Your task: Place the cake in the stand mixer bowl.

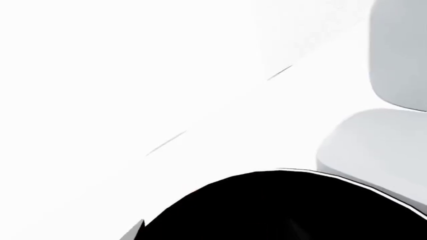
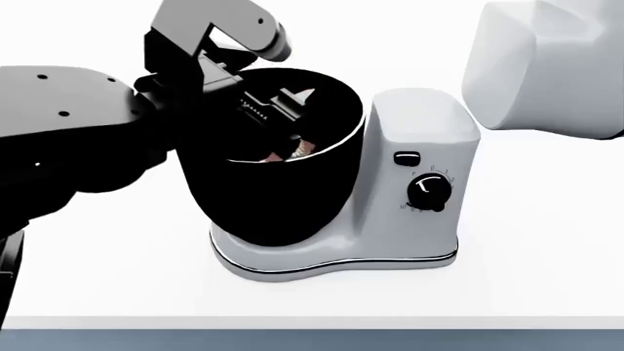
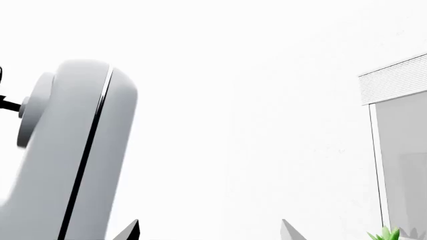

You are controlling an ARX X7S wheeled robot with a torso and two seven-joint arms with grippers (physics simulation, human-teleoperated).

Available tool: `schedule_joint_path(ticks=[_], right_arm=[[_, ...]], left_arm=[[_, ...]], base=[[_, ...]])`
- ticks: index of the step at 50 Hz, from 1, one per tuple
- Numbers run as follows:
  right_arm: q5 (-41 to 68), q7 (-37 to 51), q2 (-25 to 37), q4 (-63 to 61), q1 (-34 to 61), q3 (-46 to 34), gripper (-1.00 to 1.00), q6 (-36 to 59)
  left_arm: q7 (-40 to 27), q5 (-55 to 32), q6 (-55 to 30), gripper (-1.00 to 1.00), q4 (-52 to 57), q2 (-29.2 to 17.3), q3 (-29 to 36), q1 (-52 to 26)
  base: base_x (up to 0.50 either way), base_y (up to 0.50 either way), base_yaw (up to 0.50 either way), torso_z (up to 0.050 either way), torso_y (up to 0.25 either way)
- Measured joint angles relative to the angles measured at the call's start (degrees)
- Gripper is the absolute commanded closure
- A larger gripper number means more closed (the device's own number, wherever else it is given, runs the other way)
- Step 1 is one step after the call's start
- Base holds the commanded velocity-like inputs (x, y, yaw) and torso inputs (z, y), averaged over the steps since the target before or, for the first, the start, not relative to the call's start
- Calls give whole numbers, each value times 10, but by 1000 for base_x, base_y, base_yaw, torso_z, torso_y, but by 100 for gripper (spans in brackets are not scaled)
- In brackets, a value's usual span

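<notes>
A white stand mixer body (image 2: 414,183) stands on a white table (image 2: 546,278), just to the right of the spot where the left pincer reaches down. Its front carries a black dial (image 2: 429,192) with a white pointer and a ring of small marks, and above the dial a small black switch (image 2: 408,159). A thin dark line runs round its rounded base (image 2: 332,265). In the right wrist view the mixer's raised head (image 3: 73,150) stands close beside the right pincer, with a window (image 3: 399,150) and a green plant (image 3: 383,234) well beyond.
</notes>
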Motion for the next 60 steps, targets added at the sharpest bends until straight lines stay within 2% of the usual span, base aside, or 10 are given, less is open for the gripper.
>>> schedule_joint_path(ticks=[11,26,32,37,43,48,54,60], right_arm=[[3,4,-1,1,3,-4,-100,3],[7,5,-4,1,7,-5,-100,7],[9,4,-5,1,7,-3,-100,10],[12,4,-7,1,7,0,-100,10],[19,6,-7,2,3,8,-100,10],[26,6,-6,2,0,15,-100,11],[38,8,-4,2,-6,28,-100,9],[49,13,2,3,-11,36,-100,4]], left_arm=[[-2,2,8,-100,-3,-2,-3,-1],[-34,42,119,-100,-14,3,-80,3],[-73,77,150,-100,25,-22,-99,25],[-143,77,158,-100,103,-63,-144,60],[-244,22,163,-100,223,-136,-247,131],[-322,-76,176,-100,316,-202,-385,219],[-412,-268,70,-100,386,-199,-590,238],[-503,-439,0,-100,424,-206,-735,245]], base=[[0,0,0,0,0],[0,0,0,0,0],[0,0,0,0,0],[0,0,0,0,0],[0,0,0,0,0],[0,0,0,0,0],[0,0,0,0,0],[0,0,0,0,0]])
